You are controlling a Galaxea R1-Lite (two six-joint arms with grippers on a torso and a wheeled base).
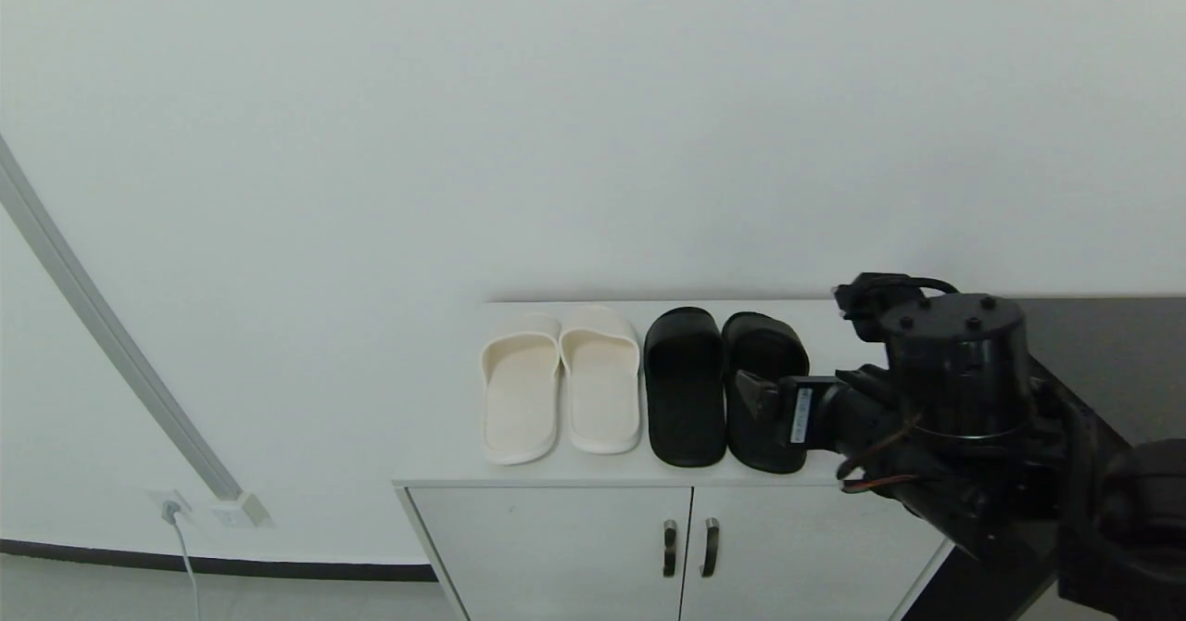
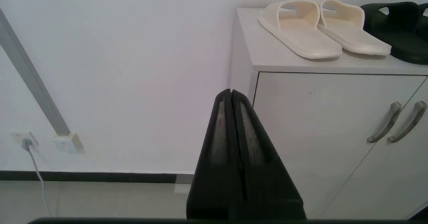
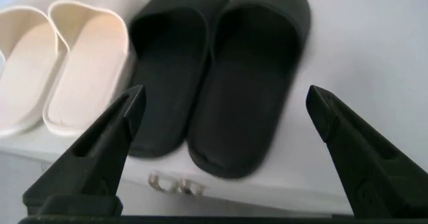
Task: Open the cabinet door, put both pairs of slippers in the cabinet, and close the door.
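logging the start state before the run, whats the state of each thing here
cabinet doors: both shut
white slippers: paired on the cabinet top, not stowed
black slippers: paired beside them, ungripped
left pincer: shut, empty
right pincer: open, over the black slippers
wall plug: plugged in

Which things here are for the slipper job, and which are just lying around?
For the job: cream slippers, black slippers, shut cabinet doors, open right tool.
Just there: wall socket, grey wall strip, dark table.

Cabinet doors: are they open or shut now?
Shut: both doors sit flush in the cabinet front, their handles side by side, nothing of the inside showing.
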